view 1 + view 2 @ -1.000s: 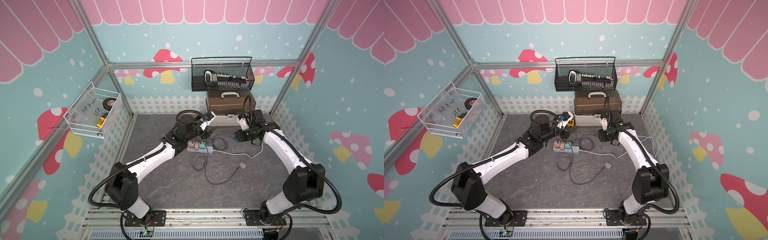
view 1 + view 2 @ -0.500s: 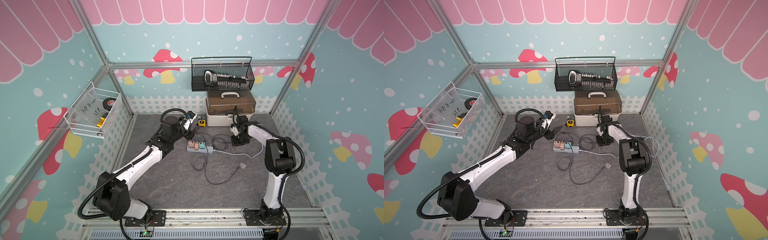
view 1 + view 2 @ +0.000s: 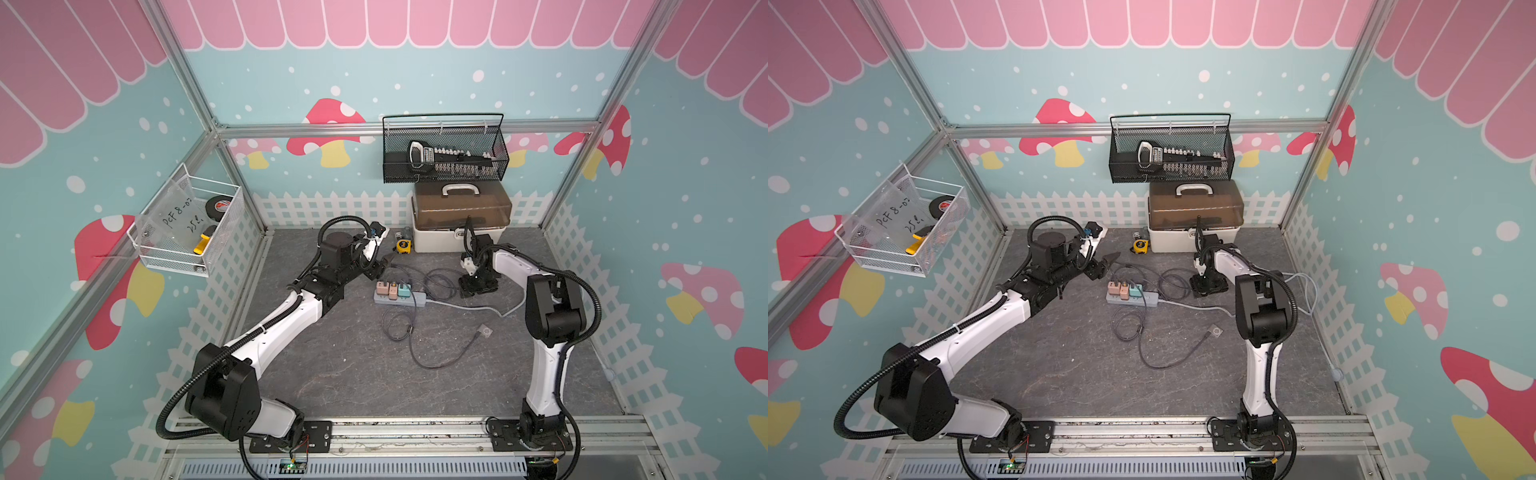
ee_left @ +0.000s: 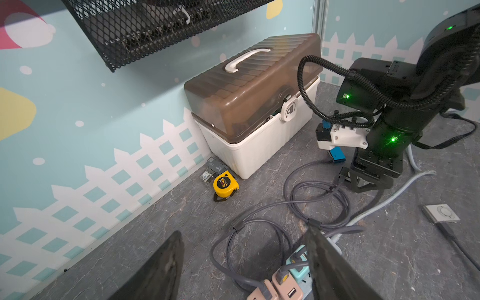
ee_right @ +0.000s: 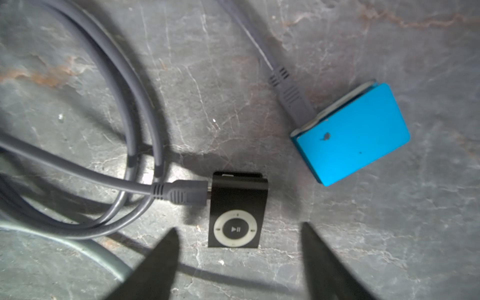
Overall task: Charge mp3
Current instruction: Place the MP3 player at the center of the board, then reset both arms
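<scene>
1. Hovering directly over the small black clip-style mp3 player (image 5: 237, 197), the right end effector (image 5: 239, 227) has its fingers spread wide on either side of it and grips nothing. The player lies flat on the worktop with a grey cable plug (image 5: 181, 193) in its side.
2. A sliver of bare metal shows between plug and case, so the plug may not be fully home. A nudge from either finger could slide the light player and work the plug loose.
3. Just beside it lies a bright blue mp3 player (image 5: 353, 135) on its own grey lead; a sideways sweep could drag it.
4. Looped grey cables (image 5: 135, 117) lie near one finger. Catching a loop would tug the black player.
5. Near frame centre in both top views sits a grey power strip (image 3: 415, 300) with pink and teal chargers. The left end effector (image 4: 242, 230) hangs beside it, fingers well apart and empty. Dropping onto a charger could unseat it. Which charger feeds the black player I cannot tell.
6. Right of centre lies a silver mp3 player (image 3: 483, 331), also on a lead.
7. The worktop (image 3: 353, 382) is a matt dark-grey, stone-patterned mat.
8. Toward the top of the frame, a yellow tape measure (image 3: 403, 246) sits beside a white storage box with a brown translucent lid (image 3: 461, 220), below a black mesh basket (image 3: 444, 176). The teal walls carry mushrooms.
</scene>
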`<state>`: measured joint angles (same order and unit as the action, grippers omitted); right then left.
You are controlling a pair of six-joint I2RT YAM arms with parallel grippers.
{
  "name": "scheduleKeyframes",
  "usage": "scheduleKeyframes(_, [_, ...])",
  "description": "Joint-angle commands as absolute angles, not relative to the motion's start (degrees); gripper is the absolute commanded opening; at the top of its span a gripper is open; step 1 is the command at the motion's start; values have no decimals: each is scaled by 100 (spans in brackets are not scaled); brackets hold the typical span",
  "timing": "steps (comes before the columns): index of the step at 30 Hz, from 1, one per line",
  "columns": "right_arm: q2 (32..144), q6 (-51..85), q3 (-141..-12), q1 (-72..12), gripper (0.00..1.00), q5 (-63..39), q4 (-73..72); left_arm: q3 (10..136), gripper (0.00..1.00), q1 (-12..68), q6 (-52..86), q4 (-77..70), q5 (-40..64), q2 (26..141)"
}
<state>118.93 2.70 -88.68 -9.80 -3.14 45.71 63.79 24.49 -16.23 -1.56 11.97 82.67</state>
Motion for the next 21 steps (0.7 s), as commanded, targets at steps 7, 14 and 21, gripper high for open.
scheduleKeyframes(7, [9811,-154,-8039,-952,99,335,3452,6322,82,1728,-654,63,607,7929])
scheduleKeyframes(14, [8155,74,-4397,-587,100,1636,-1157,4594,99,360,363,-517,-516,7422])
scheduleKeyframes(21, [8665,-98,-3721,-411,100,1221,-2246,2744,99,-189,272,-2831,-695,7567])
